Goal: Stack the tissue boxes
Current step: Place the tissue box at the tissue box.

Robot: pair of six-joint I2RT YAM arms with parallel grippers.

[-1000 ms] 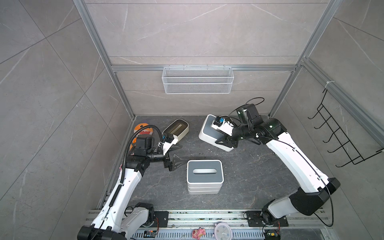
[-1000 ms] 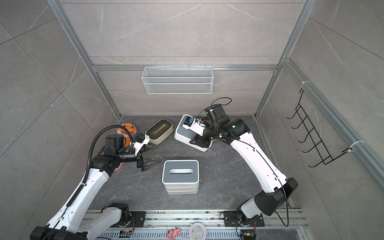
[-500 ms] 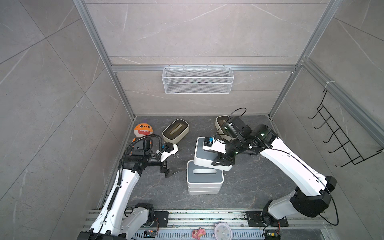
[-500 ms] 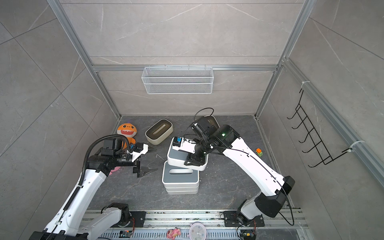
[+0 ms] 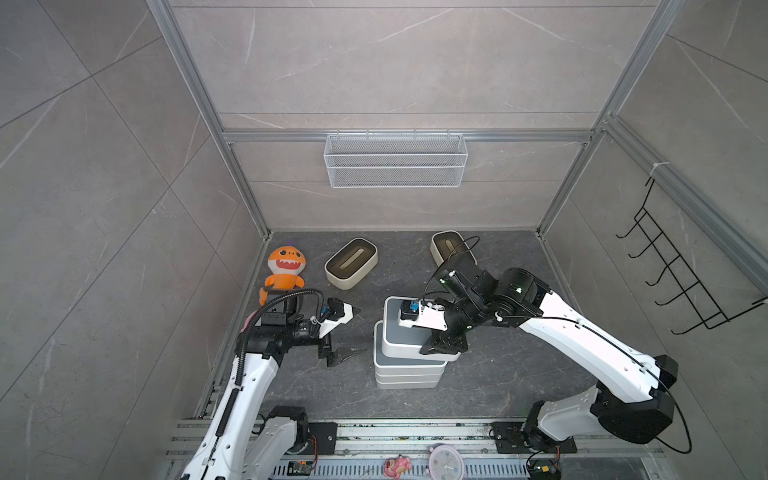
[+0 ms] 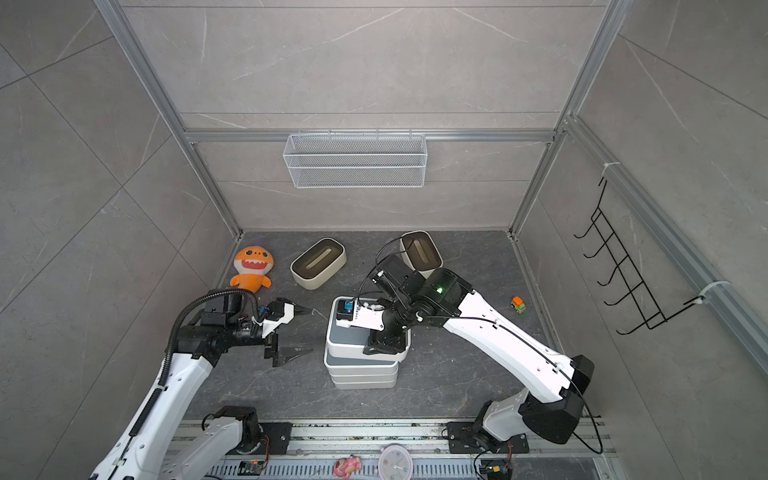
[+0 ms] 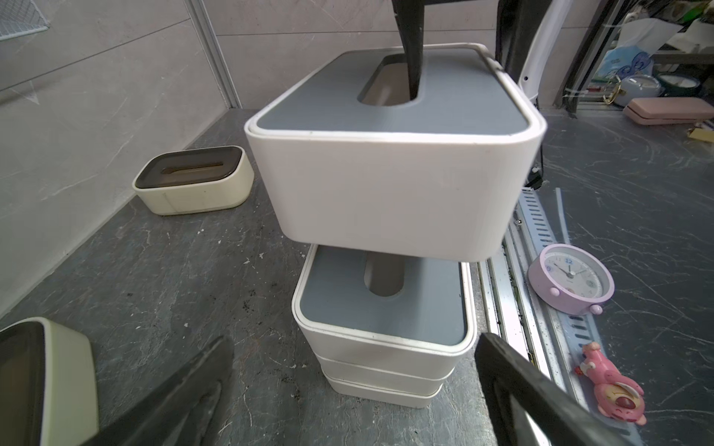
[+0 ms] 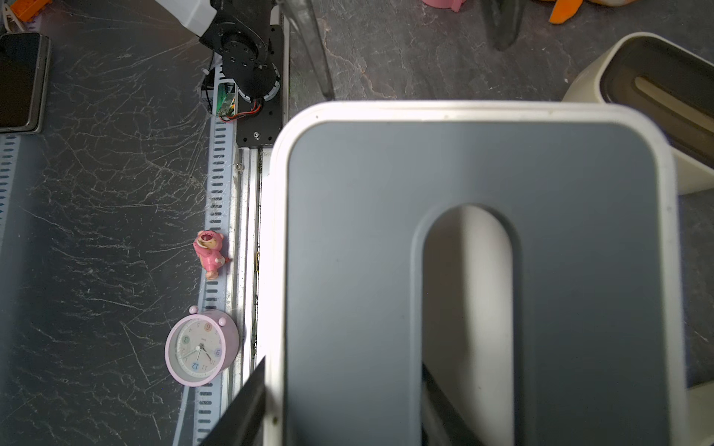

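In both top views my right jaws are clamped on a white plastic tissue box with a grey slotted lid (image 5: 401, 334), one jaw down in the slot and one outside the long front wall. I hold it just over a stack of white tissue boxes (image 5: 409, 376) in the middle of the dark stone counter (image 6: 436, 386), so it is not seated yet. The stack shows a grey lid on top and two more white rims beneath. I judge three boxes done, though the lower lids are hidden. A rounded cream tissue box with a dark-brown lid (image 5: 351, 263) lies near an orange plush toy (image 5: 286, 266), and a second cream box (image 6: 422, 249) lies behind my right arm, both untouched. My left jaws stand wide apart beside the stack, holding nothing. The white wire mesh basket (image 6: 355, 160) on the back wall holds nothing I can see.

From the left wrist, the held box hangs tilted and turned a little off the line of the stack's top box (image 7: 386, 320). No edge touches yet. The lower slot shows only bare interior.

From the right wrist, the held box's slot shows a pale inner wall and no tissue. After this one, the two cream boxes are left.
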